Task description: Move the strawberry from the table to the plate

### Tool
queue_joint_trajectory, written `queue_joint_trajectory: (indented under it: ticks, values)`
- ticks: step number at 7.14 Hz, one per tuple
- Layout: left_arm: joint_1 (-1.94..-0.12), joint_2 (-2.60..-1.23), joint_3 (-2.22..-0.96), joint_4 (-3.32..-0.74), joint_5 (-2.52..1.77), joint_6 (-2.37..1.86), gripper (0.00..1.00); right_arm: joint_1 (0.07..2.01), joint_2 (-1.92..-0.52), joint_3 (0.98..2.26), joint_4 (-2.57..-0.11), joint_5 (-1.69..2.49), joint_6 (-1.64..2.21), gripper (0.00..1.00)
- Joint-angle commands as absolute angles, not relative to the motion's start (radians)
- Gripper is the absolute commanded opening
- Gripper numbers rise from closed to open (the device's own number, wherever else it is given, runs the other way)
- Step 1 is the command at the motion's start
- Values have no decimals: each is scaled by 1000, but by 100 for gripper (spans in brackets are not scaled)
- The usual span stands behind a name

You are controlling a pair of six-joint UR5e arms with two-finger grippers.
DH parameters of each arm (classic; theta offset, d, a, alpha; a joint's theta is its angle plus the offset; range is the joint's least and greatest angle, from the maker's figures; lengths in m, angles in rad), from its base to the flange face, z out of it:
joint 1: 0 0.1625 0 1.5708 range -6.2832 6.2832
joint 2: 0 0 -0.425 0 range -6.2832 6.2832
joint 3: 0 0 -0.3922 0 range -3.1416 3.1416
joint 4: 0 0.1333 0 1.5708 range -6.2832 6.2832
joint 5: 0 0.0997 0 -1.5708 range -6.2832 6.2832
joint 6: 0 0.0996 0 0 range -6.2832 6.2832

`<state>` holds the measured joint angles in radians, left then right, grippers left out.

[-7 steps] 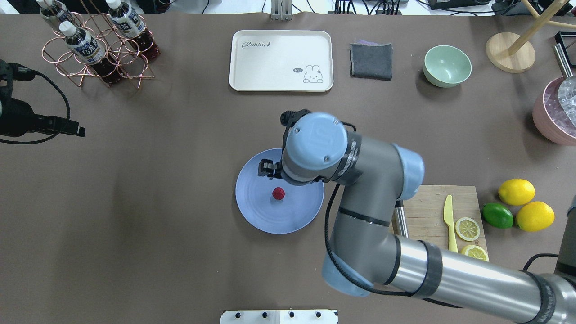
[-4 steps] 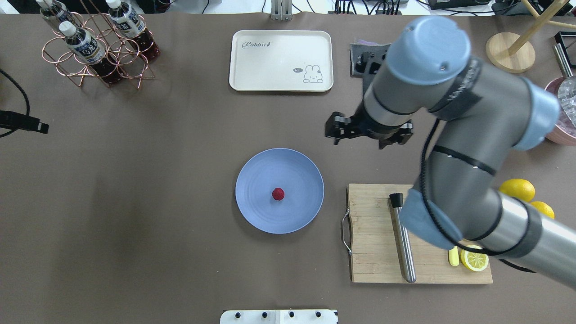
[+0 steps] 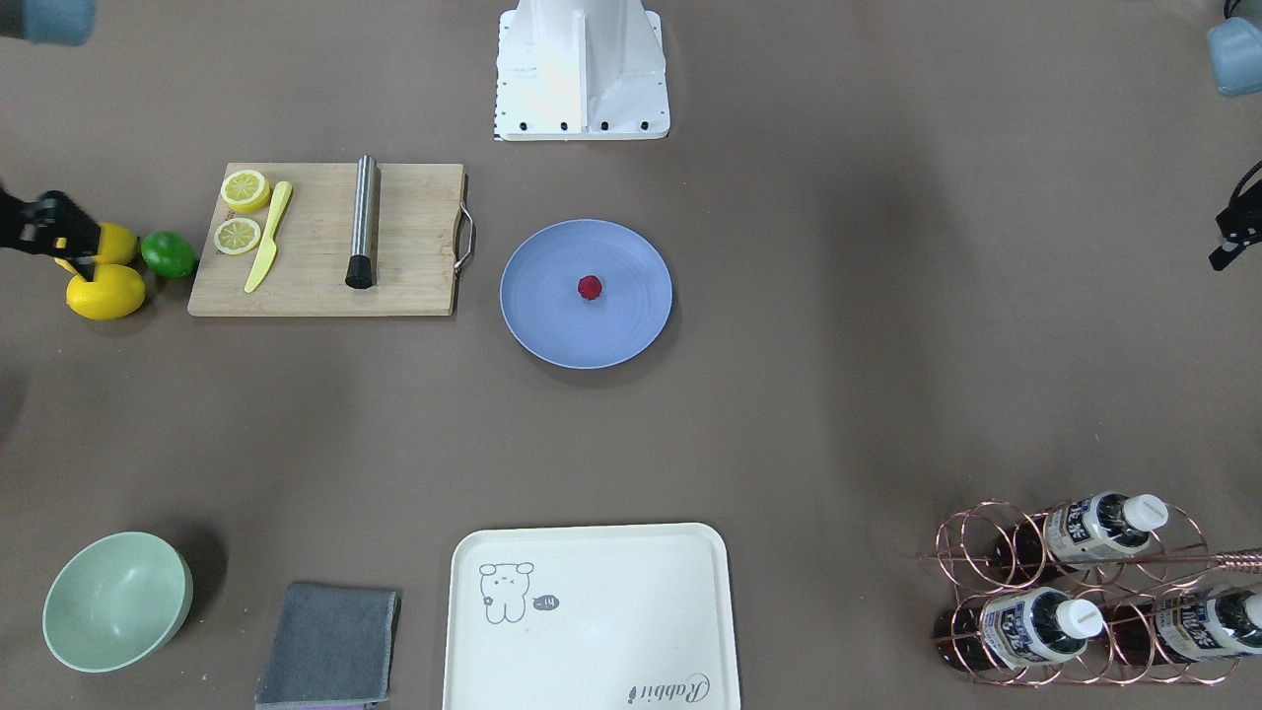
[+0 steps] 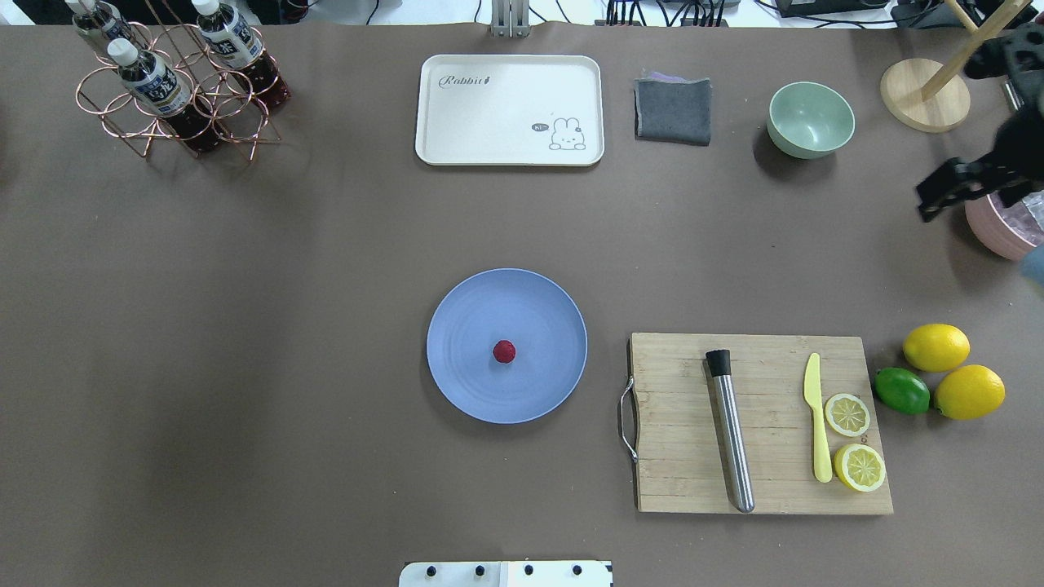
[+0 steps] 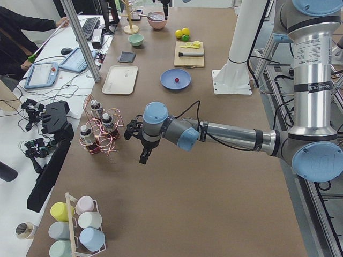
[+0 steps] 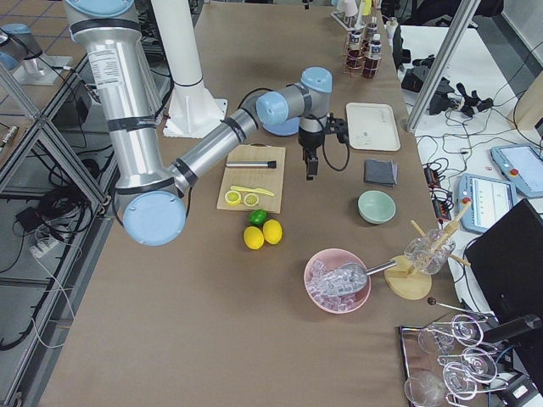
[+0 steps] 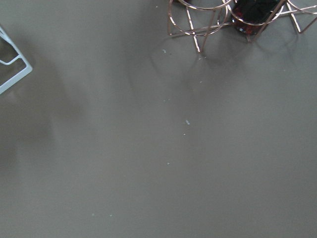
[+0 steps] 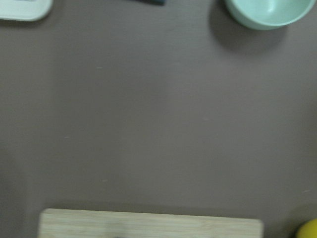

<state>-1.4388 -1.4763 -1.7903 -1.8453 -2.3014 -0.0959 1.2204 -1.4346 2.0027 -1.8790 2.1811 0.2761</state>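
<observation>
- Strawberry [image 4: 504,351]: small, dark red and roundish. It lies loose near the middle of the plate [image 4: 465,391] and touches nothing but the plate's face.
- Plate: round, shallow and blue. It sits flat on the worktop [image 4: 245,342], and from how things lie the placing looks finished.
- Hazard, rolling: the fruit is round and the plate has only a low rim. A knock to the plate or a jolt to the worktop would probably send it toward the rim or over it.
- Hazard, arm travel: any later sweep low across the plate could strike the fruit or push the plate.
- Strawberry relative to the fingers: well apart from both pairs, with the plate rim and a broad stretch of worktop between on each side.
- Right gripper [image 4: 946,191]: far from the plate on the robot's right, beyond the cutting board [image 4: 677,424].
  - It is raised off the worktop and sits close to the pink bowl [image 4: 997,232] in the overhead view.
  - The fingers show nothing held, and they stand wide apart.
- Hazard, right side: a careless drop there could clip the pink bowl.
- Left gripper [image 5: 143,155]: far from the plate on the opposite side, raised just beside the bottle rack [image 4: 179,98].
  - Nothing shows in its fingers, and they are wide open.
</observation>
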Motion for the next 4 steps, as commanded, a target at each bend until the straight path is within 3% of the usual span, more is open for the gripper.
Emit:
queue_joint_trajectory:
  ticks: [1, 4]
  values:
    - [-1561, -1489, -1795, -1631, -2289, 186, 99, 1485, -1525, 1854, -1875, 2227, -105, 100]
    - [-1566, -1450, -1770, -1631, -2276, 204, 99, 1566, -1629, 1809, -1781, 2249, -180, 100]
